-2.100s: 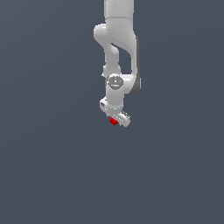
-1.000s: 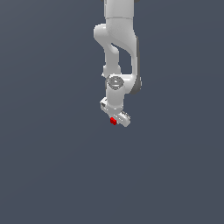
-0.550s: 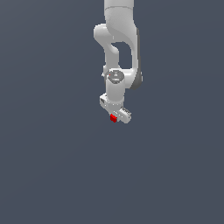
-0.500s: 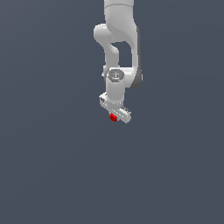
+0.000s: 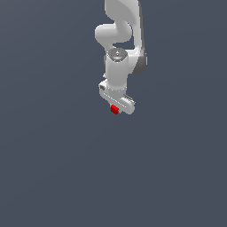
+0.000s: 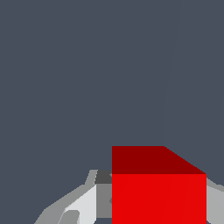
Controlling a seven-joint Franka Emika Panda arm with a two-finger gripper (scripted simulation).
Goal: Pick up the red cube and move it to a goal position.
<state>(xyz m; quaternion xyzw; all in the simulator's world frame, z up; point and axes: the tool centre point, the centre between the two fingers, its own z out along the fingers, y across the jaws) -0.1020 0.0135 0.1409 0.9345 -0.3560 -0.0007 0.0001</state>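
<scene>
The red cube (image 5: pixel 114 109) is small and bright red, held under the white hand of the arm. My gripper (image 5: pixel 115 109) is shut on it, and the cube hangs clear of the grey floor in the exterior view. In the wrist view the red cube (image 6: pixel 158 192) fills the space between the two fingers (image 6: pixel 83 205), which press on its sides. My gripper (image 6: pixel 157 205) shows there only in part. No goal marker shows in either view.
The white arm (image 5: pixel 119 35) reaches down from the top of the exterior view. A plain dark grey floor (image 5: pixel 53 168) lies all around it.
The hand with the red cube has risen a little and drifted slightly toward the arm's base. The wrist has turned a bit. The grip has stayed shut on the cube.
</scene>
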